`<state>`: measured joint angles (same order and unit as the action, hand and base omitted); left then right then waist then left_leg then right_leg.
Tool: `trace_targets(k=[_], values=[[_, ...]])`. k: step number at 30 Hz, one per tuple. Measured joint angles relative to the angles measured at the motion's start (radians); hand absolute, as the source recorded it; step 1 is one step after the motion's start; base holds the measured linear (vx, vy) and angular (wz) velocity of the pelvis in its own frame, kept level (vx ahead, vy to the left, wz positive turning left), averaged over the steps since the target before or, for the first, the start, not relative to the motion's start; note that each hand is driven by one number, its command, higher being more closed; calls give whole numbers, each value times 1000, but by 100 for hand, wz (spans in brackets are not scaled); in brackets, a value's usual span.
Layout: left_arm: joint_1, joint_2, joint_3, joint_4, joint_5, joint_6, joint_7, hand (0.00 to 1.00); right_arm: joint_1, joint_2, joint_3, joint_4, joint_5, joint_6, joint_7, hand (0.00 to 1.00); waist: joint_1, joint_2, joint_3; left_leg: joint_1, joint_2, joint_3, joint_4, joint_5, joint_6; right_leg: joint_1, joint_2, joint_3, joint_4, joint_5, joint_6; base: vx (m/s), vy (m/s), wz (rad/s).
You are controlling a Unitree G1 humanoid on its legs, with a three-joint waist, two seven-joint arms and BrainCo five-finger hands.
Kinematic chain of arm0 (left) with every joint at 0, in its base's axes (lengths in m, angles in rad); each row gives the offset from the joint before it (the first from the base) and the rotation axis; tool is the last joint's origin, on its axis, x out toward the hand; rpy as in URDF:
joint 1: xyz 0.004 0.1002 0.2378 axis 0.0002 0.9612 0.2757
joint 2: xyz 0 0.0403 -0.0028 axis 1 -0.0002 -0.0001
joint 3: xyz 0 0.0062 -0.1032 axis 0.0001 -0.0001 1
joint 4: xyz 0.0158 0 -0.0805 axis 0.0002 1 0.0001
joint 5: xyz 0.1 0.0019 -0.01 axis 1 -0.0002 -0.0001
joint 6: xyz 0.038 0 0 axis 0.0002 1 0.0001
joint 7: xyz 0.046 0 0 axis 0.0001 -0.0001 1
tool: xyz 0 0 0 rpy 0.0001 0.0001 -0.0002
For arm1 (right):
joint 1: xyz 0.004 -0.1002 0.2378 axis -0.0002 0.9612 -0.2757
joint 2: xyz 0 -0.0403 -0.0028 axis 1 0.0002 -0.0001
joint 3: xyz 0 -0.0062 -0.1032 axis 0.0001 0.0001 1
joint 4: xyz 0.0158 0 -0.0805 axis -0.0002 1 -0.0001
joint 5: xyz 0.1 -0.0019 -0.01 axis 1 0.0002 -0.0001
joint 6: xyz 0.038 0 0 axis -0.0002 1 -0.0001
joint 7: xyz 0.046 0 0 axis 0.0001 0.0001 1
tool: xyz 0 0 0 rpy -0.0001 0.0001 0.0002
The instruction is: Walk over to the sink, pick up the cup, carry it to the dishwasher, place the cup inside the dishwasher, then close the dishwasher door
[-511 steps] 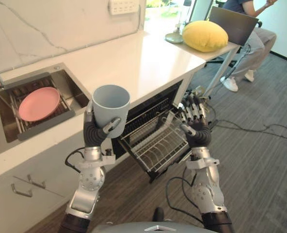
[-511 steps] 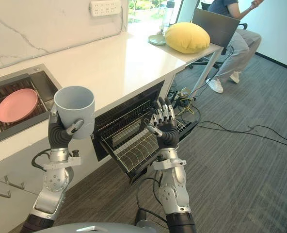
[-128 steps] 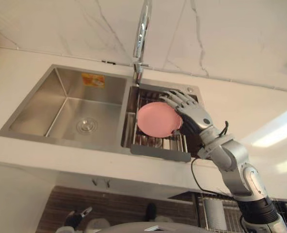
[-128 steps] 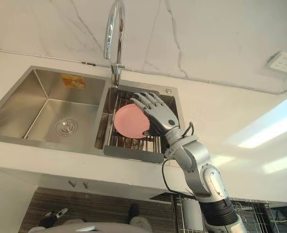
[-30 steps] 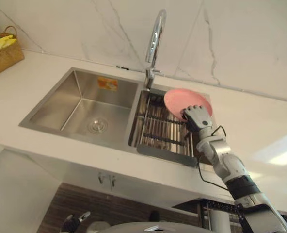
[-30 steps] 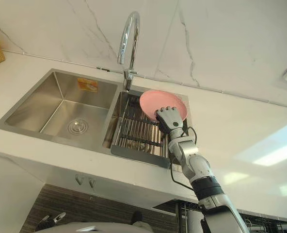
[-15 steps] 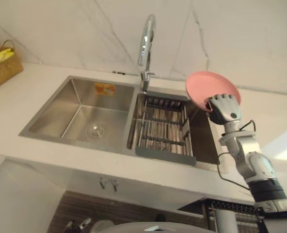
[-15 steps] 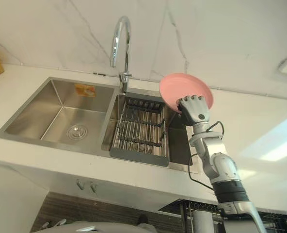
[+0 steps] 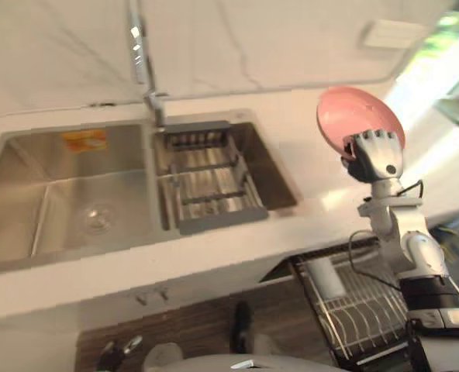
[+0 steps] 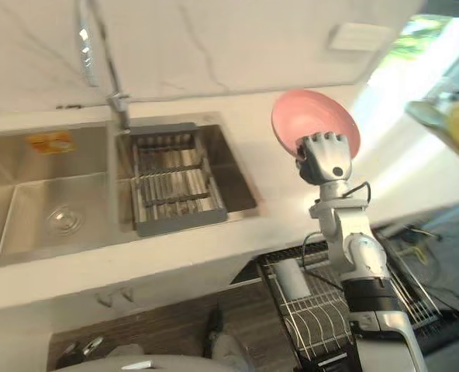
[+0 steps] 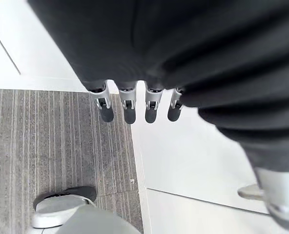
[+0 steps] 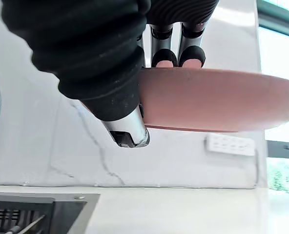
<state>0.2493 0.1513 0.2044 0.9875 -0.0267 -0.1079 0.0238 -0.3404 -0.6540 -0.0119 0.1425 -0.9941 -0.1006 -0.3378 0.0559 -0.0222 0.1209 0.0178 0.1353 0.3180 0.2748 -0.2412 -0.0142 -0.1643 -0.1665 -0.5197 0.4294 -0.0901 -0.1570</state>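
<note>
- Left eye view: the right robot hand (image 9: 375, 155) is raised above the white tabletop (image 9: 315, 194), to the right of the sink (image 9: 28, 194).
- Its fingers (image 12: 165, 56) are curled over the rim of a pink plate (image 9: 357, 120). The plate is gripped, tilted and clear of the surface.
- A grey wire drainer (image 9: 210, 190) sits in the sink's right basin, with the faucet (image 9: 140, 54) just behind it.
- A pale cup (image 9: 322, 277) lies in the pulled-out dishwasher rack (image 9: 361, 310) below the tabletop edge. I cannot tell whether it stands upright or lies on its side.
- Left wrist view: the left robot hand (image 11: 154, 102) hangs over the grey floor (image 11: 51, 146), fingers straight and holding nothing.
</note>
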Motion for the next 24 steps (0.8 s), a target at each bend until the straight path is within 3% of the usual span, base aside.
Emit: trace_targets(k=[2,3,4,6,7,11,13,24], values=[[9,5,-5,1,-23,4,1,0,-64,0,39,54,-17,-2,2,100,31,-10,-7,-11,49,87,43,-2,-9,97,-77,-65,44,-75,72,-118,-112,-123],[9,5,-5,1,-34,7,3,0,-74,1,46,62,-20,-6,2,100,37,-14,-9,-21,59,100,57,-4,-19,121,-87,-68,19,-73,89,-90,-170,-102],[7,14,-4,0,-45,12,9,0,-88,4,48,74,-34,-7,1,100,53,-39,-23,-48,71,123,92,-13,-42,157,-97,-51,-87,-34,151,-44,-165,-74],[-6,-3,-6,1,-50,22,12,0,-108,4,48,93,-34,-6,0,100,56,-38,-24,-70,95,117,102,-1,-65,188,-21,-30,-243,0,233,-68,-272,-82],[-7,-17,-6,2,-48,23,11,0,-105,3,47,103,-33,-4,1,100,47,-30,-25,-65,107,118,91,11,-75,211,13,-13,-317,32,250,-75,-278,-62],[-9,-30,-7,1,-35,16,6,0,-90,-32,22,107,-27,12,6,100,25,-22,-30,-34,113,117,24,46,-103,240,63,17,-412,78,234,-84,-121,-33],[-19,-34,-8,2,-28,6,6,0,-61,-48,-57,107,-10,18,9,100,22,-23,-30,-37,113,97,17,57,-108,241,74,14,-437,95,230,-71,-29,4],[1,-46,-16,3,-8,-21,7,0,71,-11,-91,111,8,-6,47,100,2,-22,-26,-39,41,88,-48,113,-73,249,33,9,-510,172,244,-66,86,6]])
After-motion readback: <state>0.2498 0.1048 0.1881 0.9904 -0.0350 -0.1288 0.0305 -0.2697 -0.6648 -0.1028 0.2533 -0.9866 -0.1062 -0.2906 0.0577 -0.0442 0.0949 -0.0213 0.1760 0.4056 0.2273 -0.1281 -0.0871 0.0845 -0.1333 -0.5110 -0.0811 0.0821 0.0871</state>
